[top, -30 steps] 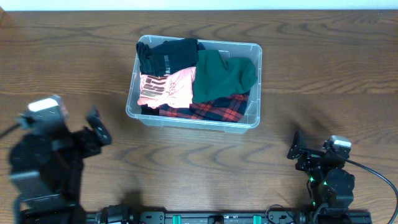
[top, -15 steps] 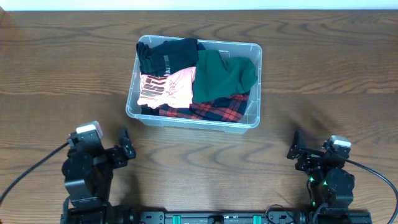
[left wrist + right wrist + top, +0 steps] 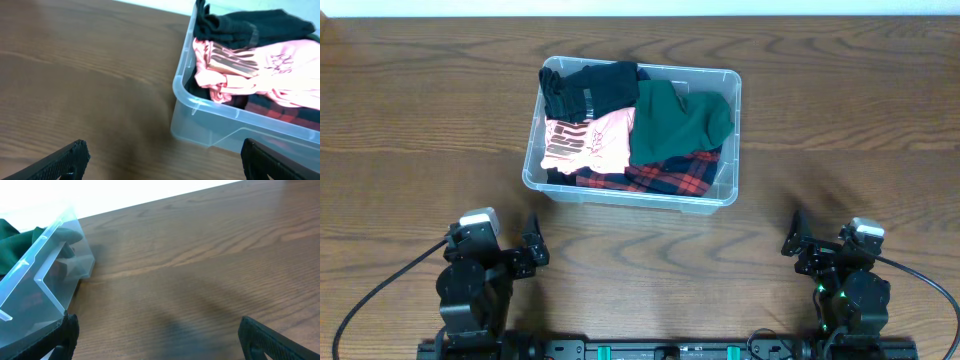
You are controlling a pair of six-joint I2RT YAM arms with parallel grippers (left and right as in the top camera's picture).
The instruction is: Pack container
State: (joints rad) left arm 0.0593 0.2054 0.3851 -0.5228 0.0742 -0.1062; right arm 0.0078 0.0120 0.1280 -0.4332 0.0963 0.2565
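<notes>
The clear container [image 3: 630, 197] stands at the table's centre, holding a black garment [image 3: 590, 88], a pink printed one [image 3: 588, 142], a green one [image 3: 680, 120] and red plaid cloth [image 3: 665, 178]. My left gripper [image 3: 505, 248] sits low at the near left, open and empty. In its wrist view the left gripper [image 3: 162, 160] faces the container's near-left corner [image 3: 200, 125], well short of it. My right gripper [image 3: 820, 245] rests at the near right, also open with nothing in it. The right wrist view shows the right gripper [image 3: 160, 340] over bare wood, the container's corner [image 3: 40, 295] at its left.
The wooden table [image 3: 840, 120] stretches bare on both sides of the container. A cable [image 3: 380, 285] trails from the left arm to the near-left edge. Another cable [image 3: 920, 280] leaves the right arm.
The left arm has dropped and drawn in from the far left edge to a low pose at the near left, its gripper still open. The right arm has not moved.
</notes>
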